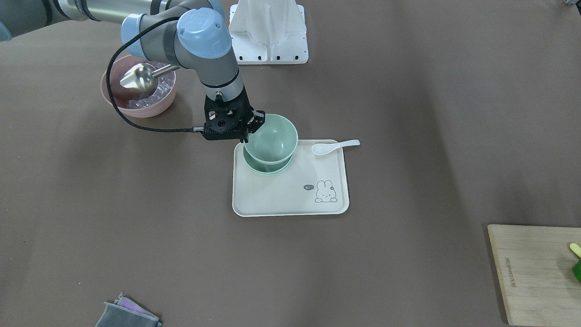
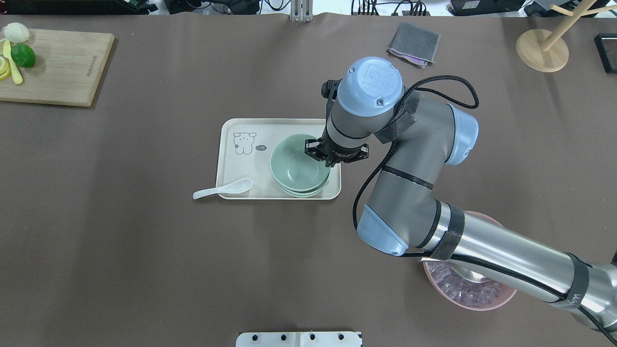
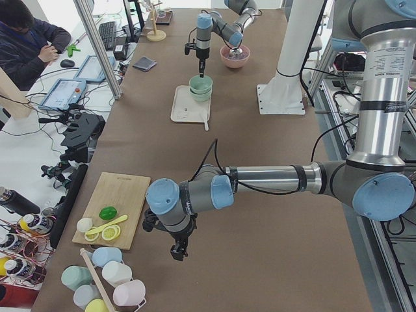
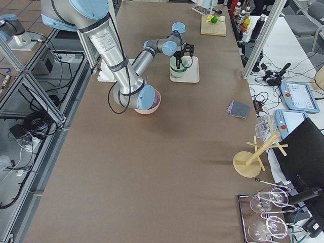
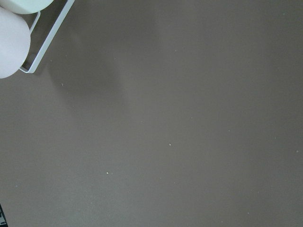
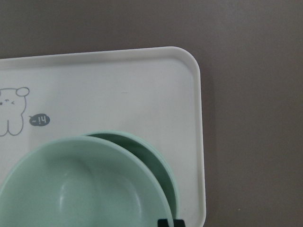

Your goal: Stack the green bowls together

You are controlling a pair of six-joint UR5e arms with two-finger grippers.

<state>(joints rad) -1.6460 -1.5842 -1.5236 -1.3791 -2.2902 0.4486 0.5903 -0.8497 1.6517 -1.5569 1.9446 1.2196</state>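
Observation:
My right gripper (image 1: 248, 135) is shut on the rim of a pale green bowl (image 1: 272, 138) and holds it, slightly tilted, just over the other green bowls (image 1: 268, 169) stacked on the cream tray (image 1: 290, 200). In the overhead view the held bowl (image 2: 296, 161) covers most of the stack (image 2: 306, 192). The right wrist view shows the held bowl (image 6: 80, 189) over a lower bowl's rim (image 6: 156, 161), with both fingertips (image 6: 170, 222) at the bottom edge. My left gripper (image 3: 179, 250) hangs over bare table far from the tray; it is open.
A white spoon (image 1: 336, 146) lies across the tray's corner. A pink bowl with a metal scoop (image 1: 138, 88) sits under the right arm. There are also a wooden cutting board (image 1: 535, 272), a grey cloth (image 1: 127, 313) and a white mount base (image 1: 268, 32).

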